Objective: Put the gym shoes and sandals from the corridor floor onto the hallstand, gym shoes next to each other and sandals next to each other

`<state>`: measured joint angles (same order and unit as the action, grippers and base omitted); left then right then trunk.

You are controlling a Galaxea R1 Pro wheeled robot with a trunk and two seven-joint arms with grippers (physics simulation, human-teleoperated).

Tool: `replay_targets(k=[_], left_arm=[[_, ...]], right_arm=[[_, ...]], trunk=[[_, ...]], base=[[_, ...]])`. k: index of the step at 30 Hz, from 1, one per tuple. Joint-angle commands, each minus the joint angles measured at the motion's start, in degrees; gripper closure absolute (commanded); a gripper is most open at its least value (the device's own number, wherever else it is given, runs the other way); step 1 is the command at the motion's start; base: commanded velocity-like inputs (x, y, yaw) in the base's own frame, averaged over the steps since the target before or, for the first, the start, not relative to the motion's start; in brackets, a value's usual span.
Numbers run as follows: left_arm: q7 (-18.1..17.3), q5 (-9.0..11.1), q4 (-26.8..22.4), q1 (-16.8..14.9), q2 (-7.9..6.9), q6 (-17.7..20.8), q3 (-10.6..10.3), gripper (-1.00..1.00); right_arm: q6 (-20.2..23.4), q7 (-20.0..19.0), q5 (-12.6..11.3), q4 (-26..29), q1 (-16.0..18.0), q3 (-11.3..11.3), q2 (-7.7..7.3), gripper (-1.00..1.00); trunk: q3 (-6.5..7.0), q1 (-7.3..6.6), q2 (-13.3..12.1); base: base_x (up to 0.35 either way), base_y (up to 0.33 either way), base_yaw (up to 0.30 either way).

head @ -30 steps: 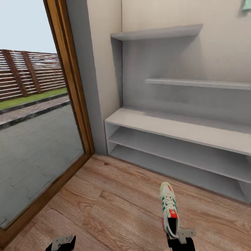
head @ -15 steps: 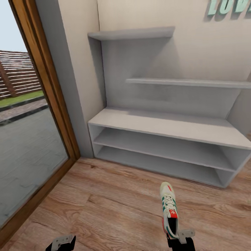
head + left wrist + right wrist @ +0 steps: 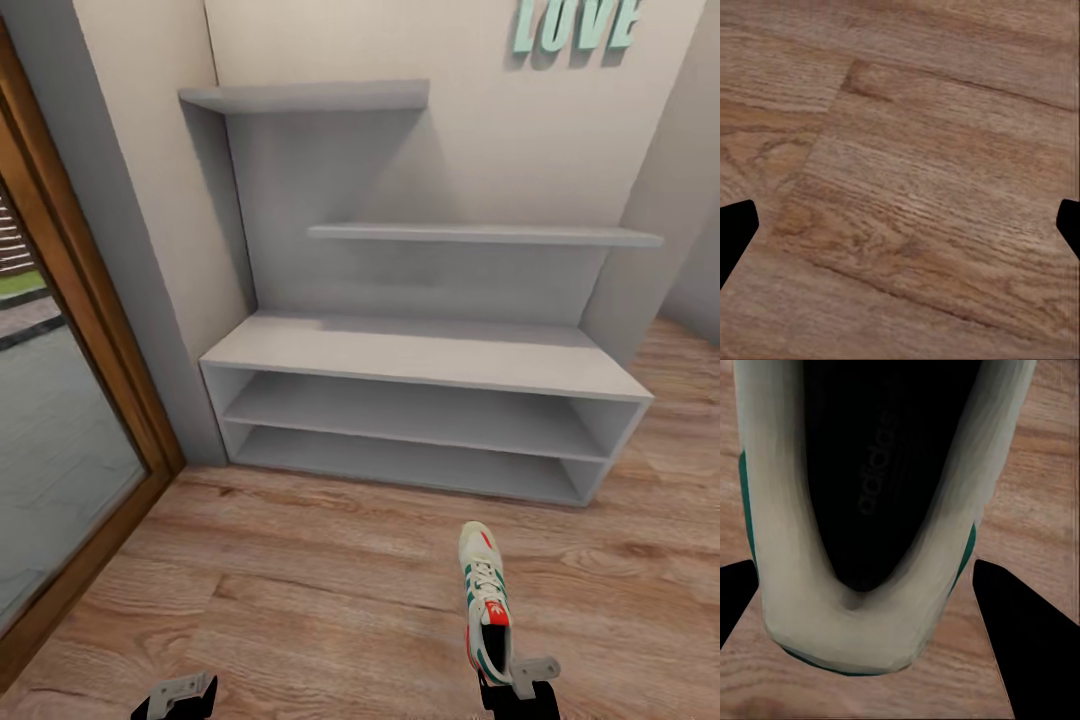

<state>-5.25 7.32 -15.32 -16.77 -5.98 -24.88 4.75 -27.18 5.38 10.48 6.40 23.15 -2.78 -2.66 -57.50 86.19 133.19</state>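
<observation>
One cream-white gym shoe (image 3: pixel 485 590) with green stripes and red accents hangs over the corridor floor (image 3: pixel 330 590), toe pointing toward the hallstand (image 3: pixel 420 352). My right gripper (image 3: pixel 517 683) is shut on its heel. In the right wrist view the shoe's dark opening (image 3: pixel 862 472) sits between the two fingers (image 3: pixel 1020 652). The pale grey hallstand stands ahead against the wall, its bench top, two lower tiers and two wall shelves all bare. My left gripper (image 3: pixel 176 695) is low at the left, open over bare planks (image 3: pixel 915 187). The other gym shoe and both sandals are out of view.
A glass door in a wooden frame (image 3: pixel 90 330) runs along the left, reaching the floor. Teal letters (image 3: pixel 575 25) hang on the wall above the shelves. A wall corner (image 3: pixel 650 230) stands right of the hallstand, with more wood floor (image 3: pixel 690 370) beyond it.
The whole picture has swung, so the camera has turned right: the hallstand now shows in full and near the middle. Both grippers and the held shoe keep their places in the picture.
</observation>
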Motion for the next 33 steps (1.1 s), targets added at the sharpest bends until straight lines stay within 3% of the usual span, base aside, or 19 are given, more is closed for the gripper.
replay_targets(k=[1, 6, 18, 33], left_arm=[[-0.6, 0.5, 0.0, 0.0, 0.01, -0.1, 0.3, -1.00], [-0.6, 0.6, 0.0, 0.0, 0.01, -0.1, 0.3, -1.00], [-0.6, 0.6, 0.0, 0.0, -0.01, -0.1, 0.3, -1.00], [-0.6, 0.5, 0.0, 0.0, -0.02, -0.1, 0.3, -1.00]], right_arm=[[-0.2, 0.2, 0.6, -0.1, 0.1, -0.3, 0.02, 1.00], [-0.2, 0.2, 0.6, -0.1, 0.1, -0.3, 0.02, 1.00], [-0.2, 0.2, 0.6, -0.1, 0.1, -0.3, 0.02, 1.00], [-0.2, 0.2, 0.6, -0.1, 0.1, -0.3, 0.02, 1.00]], trunk=[[-0.05, -0.01, 0.0], [-0.05, -0.01, 0.0], [-0.05, -0.01, 0.0], [-0.05, -0.01, 0.0]], base=[[0.000, 0.000, -0.295], [0.000, 0.068, -0.295], [0.000, 0.258, -0.296], [0.000, 0.017, -0.299]])
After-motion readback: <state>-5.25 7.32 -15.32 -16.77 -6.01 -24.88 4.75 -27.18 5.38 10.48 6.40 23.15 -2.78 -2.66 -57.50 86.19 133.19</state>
